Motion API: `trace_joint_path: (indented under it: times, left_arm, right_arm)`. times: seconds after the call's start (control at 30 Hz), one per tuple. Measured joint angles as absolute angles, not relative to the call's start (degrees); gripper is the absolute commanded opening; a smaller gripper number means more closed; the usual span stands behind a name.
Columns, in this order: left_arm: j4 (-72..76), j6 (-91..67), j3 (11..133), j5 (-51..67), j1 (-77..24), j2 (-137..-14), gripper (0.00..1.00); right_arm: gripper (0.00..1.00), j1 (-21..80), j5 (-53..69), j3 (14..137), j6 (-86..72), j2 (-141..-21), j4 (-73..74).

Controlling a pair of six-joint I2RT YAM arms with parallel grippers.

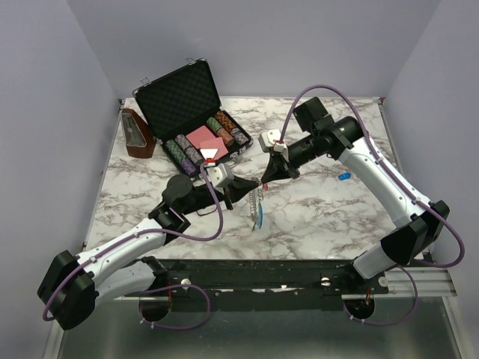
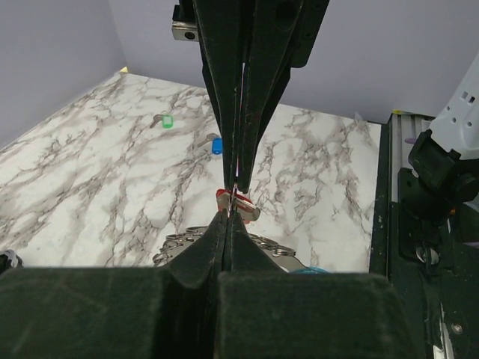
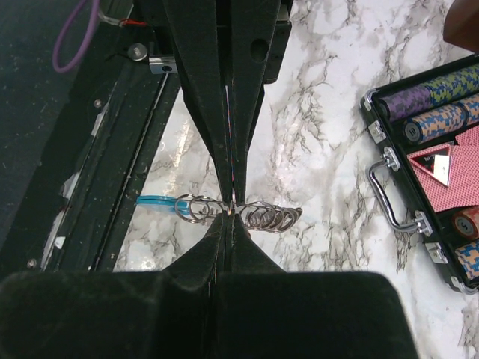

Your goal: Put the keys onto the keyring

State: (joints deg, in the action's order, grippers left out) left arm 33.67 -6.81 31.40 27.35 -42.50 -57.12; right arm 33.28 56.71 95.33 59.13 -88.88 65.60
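The keyring [image 1: 256, 202], a silver coil with a bright blue section [image 3: 153, 200], hangs well above the marble between my two grippers. My left gripper [image 2: 230, 215] is shut with the coil [image 2: 178, 243] running behind its tips; it looks pinched on a loop. My right gripper [image 3: 230, 213] is shut and meets it tip to tip, with the red key [image 2: 245, 208] at its fingertips against the coil [image 3: 271, 217]. A blue key [image 1: 344, 176] lies on the table to the right, also seen as the blue key [image 2: 217, 146] in the left wrist view.
An open black case [image 1: 174, 93] of poker chips and cards stands at the back left, its handle [image 3: 393, 194] facing the grippers. A brown wedge-shaped object [image 1: 137, 133] sits left of it. A small green key [image 2: 167, 120] lies beyond the blue one. The black base rail [image 1: 299, 273] runs along the near edge.
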Motion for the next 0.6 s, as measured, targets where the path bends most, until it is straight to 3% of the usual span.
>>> trace_joint_path:
  times: [0.6]
  left_arm:
    - [29.95,-10.81,33.12,25.28,-41.34,-57.47,0.00]
  right_arm:
    - [0.01,34.76,51.83,94.83,63.55,-88.92,65.63]
